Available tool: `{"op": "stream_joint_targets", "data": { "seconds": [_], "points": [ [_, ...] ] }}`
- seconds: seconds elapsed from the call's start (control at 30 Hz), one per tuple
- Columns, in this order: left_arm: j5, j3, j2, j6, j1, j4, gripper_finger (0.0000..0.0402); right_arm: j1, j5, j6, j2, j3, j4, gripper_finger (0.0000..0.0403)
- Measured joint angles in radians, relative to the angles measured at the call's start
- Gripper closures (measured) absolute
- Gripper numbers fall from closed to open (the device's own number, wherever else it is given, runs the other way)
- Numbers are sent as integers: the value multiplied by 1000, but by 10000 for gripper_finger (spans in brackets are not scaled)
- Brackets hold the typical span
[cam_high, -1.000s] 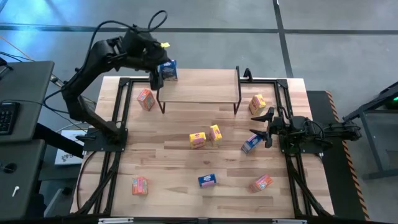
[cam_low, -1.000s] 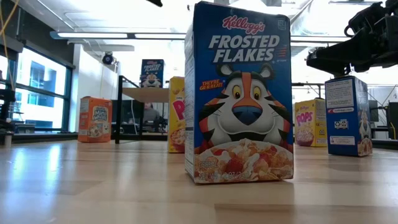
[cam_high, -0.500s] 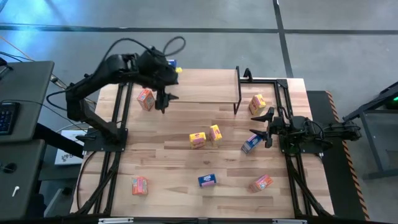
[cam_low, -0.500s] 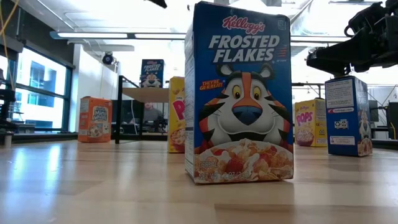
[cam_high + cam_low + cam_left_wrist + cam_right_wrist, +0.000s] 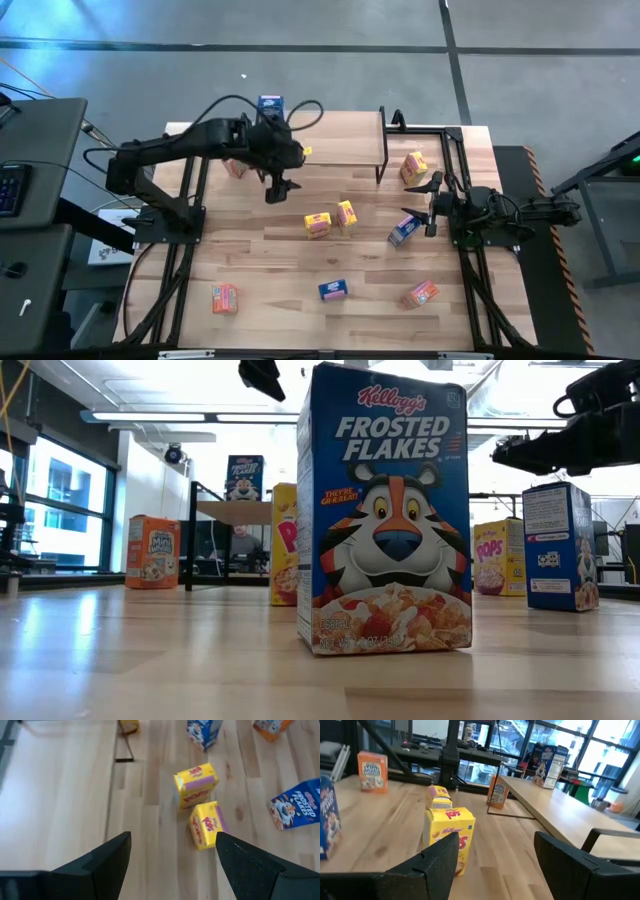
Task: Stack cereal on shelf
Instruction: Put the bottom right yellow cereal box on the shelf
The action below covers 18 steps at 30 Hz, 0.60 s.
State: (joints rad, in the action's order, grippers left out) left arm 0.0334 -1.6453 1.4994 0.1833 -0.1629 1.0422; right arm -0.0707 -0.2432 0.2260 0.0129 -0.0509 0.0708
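Observation:
One blue cereal box [image 5: 270, 103] stands upright on the far left corner of the shelf [image 5: 330, 140]. My left gripper [image 5: 277, 188] hovers open above the table just in front of the shelf's left end, with nothing between its fingers [image 5: 172, 865]. Beyond it two yellow boxes [image 5: 196, 785] [image 5: 206, 825] stand close together at mid-table. My right gripper [image 5: 424, 204] waits open at the table's right side, level. A blue box [image 5: 403, 231] stands on the table right by its near finger; I cannot tell if they touch.
An orange box [image 5: 232, 166] shows partly under my left arm. Another yellow box [image 5: 414, 166] stands by the shelf's right legs. Near the front edge are an orange box [image 5: 224, 298], a blue one [image 5: 333, 290] and an orange one [image 5: 420, 294].
My left gripper has swung from beside the blue box at the shelf's far left corner toward the table's near and right side. It has sunk in front of the shelf and stays open. The blue box has stayed standing on the shelf.

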Motion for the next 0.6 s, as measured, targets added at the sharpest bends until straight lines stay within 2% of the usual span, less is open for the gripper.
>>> {"op": "stream_joint_targets", "data": {
  "seconds": [0.17,0.4,0.6],
  "points": [
    [0,45,-1,-7,41,-89,119,0,0,15,0,0,0,151],
    [0,61,0,-22,83,-95,119,0,3,3,0,0,0,151],
    [0,61,-15,-56,108,-59,119,0,6,-215,0,1,-52,151]
  ]
}}
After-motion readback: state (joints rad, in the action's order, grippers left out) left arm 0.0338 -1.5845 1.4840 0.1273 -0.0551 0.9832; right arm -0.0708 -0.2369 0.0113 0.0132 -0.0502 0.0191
